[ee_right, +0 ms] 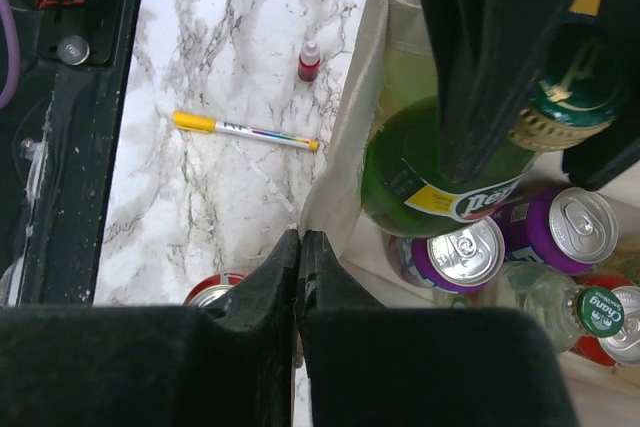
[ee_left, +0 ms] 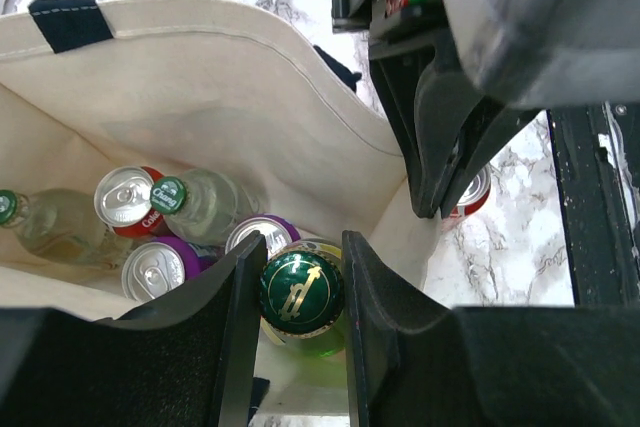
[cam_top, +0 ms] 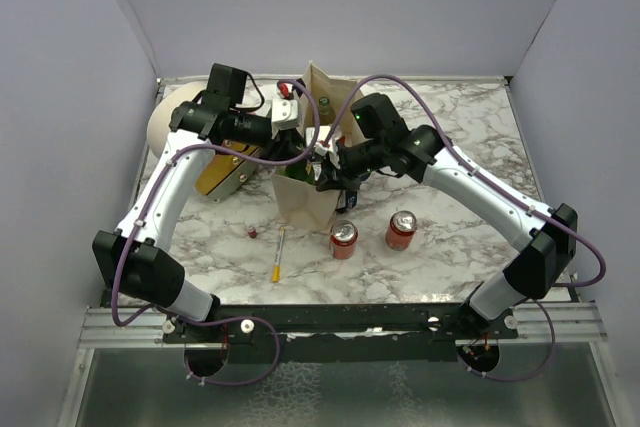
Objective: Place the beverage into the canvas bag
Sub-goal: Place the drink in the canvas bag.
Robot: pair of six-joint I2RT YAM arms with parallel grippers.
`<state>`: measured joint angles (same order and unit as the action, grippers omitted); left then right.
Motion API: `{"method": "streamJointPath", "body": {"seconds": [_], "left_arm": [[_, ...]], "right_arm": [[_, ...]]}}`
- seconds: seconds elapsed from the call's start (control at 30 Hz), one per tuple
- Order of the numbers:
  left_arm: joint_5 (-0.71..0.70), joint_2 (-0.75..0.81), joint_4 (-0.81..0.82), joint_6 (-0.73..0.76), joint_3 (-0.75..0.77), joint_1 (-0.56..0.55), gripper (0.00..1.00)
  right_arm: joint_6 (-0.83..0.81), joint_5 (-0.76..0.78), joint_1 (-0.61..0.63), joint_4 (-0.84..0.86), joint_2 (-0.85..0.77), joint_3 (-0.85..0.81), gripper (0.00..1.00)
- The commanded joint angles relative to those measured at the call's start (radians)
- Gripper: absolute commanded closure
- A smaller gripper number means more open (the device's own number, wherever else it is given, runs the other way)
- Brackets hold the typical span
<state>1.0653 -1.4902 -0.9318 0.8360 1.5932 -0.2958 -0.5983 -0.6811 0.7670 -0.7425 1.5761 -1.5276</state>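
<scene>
The beverage is a green glass bottle [ee_left: 302, 290] with a green and gold cap and a yellow label [ee_right: 430, 167]. It hangs neck-up inside the mouth of the cream canvas bag [cam_top: 305, 205], and my left gripper [ee_left: 303, 247] is shut on its cap. In the bag [ee_left: 200, 77] lie purple cans [ee_left: 155, 269], a red can [ee_left: 125, 197] and clear bottles [ee_left: 205, 199]. My right gripper [ee_right: 300, 245] is shut on the bag's near rim [ee_right: 350, 147], pinching the cloth and holding the mouth apart.
Two red cans [cam_top: 343, 240] [cam_top: 401, 230] stand on the marble just in front of the bag. A yellow-capped pen [ee_right: 245, 131] and a small red vial [ee_right: 309, 60] lie by the bag's left front corner. A cream and orange drum [cam_top: 170, 125] sits at the back left.
</scene>
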Motion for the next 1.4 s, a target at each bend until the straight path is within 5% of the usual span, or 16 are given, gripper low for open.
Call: {"method": "streamJointPath", "body": {"seconds": [0.0, 0.73, 1.13, 1.37], "left_arm": [[0.054, 0.022, 0.016, 0.059, -0.020, 0.002, 1.00], [0.058, -0.022, 0.044, 0.233, -0.181, -0.002, 1.00], [0.065, -0.097, 0.018, 0.211, -0.154, 0.001, 1.00], [0.046, -0.124, -0.073, 0.322, -0.146, 0.001, 1.00]], "right_arm": [[0.007, -0.017, 0.003, 0.033, -0.011, -0.045, 0.99], [0.025, -0.020, 0.002, 0.047, 0.015, -0.026, 0.99], [-0.010, -0.027, 0.003, 0.036, -0.013, 0.031, 0.99], [-0.007, -0.024, 0.003, 0.045, -0.028, 0.056, 0.99]]}}
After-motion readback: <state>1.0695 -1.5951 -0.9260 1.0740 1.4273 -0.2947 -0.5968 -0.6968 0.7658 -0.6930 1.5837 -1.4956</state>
